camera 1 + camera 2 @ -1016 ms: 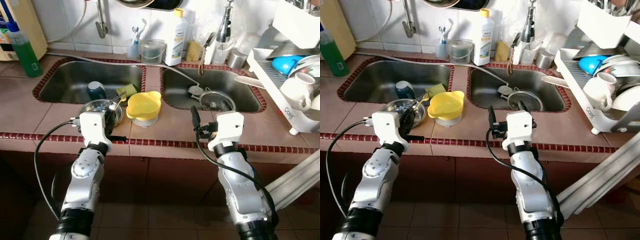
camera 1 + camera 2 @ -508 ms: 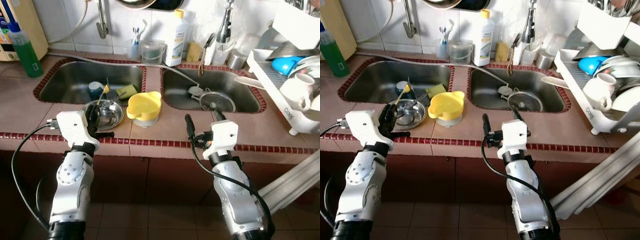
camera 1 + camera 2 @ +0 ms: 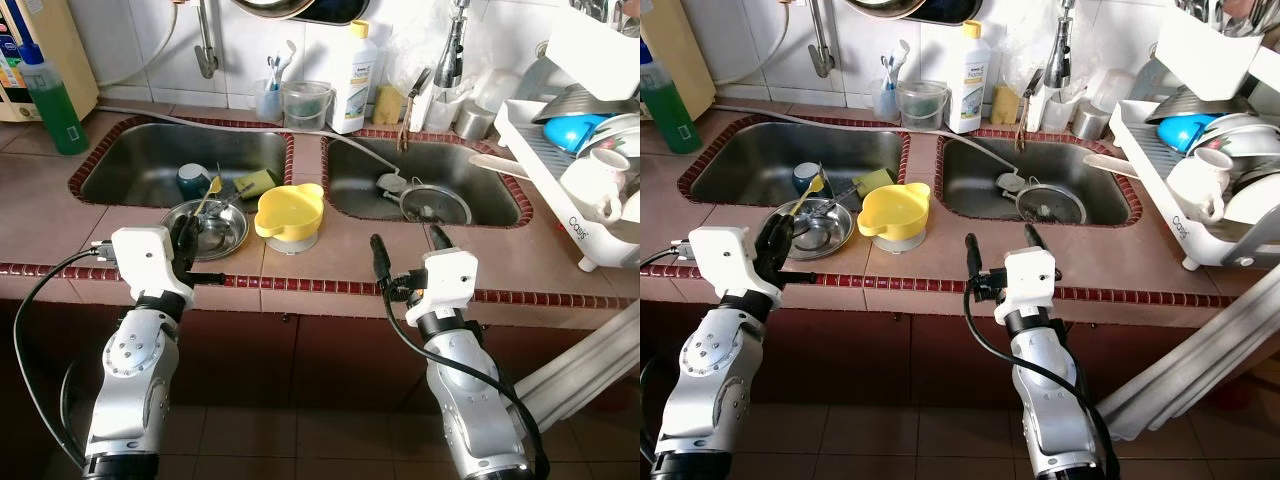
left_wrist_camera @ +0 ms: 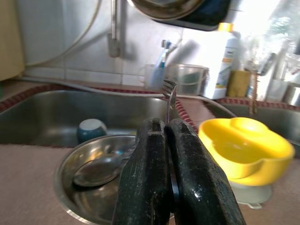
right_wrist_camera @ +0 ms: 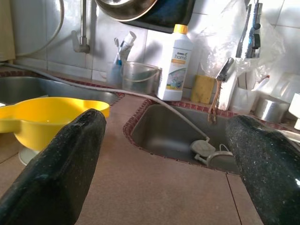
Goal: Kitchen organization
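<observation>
My left gripper [image 3: 185, 238] hovers at the counter's front edge, shut on a thin metal fork [image 4: 169, 91] that sticks up from between its fingers [image 4: 150, 159]. Just beyond it a shallow steel bowl [image 3: 212, 230] with a spoon [image 4: 93, 171] in it rests on the tiled counter. A yellow bowl [image 3: 288, 208] on a white base stands to the right of the steel bowl. My right gripper [image 3: 408, 248] is open above the counter's front edge, before the right sink [image 3: 360, 180], with nothing between its fingers [image 5: 56, 164].
The left sink [image 3: 140, 165] holds a teal cup [image 3: 192, 178] and a sponge [image 3: 255, 182]. A strainer [image 3: 433, 203] lies in the right sink. A white dish rack [image 3: 590, 150] full of crockery is at the right, a green bottle [image 3: 55, 100] at the far left, a white detergent bottle [image 3: 352, 80] behind the sinks.
My left gripper has moved up and to the left, lifting the fork out with it. The right gripper has pulled back and lower.
</observation>
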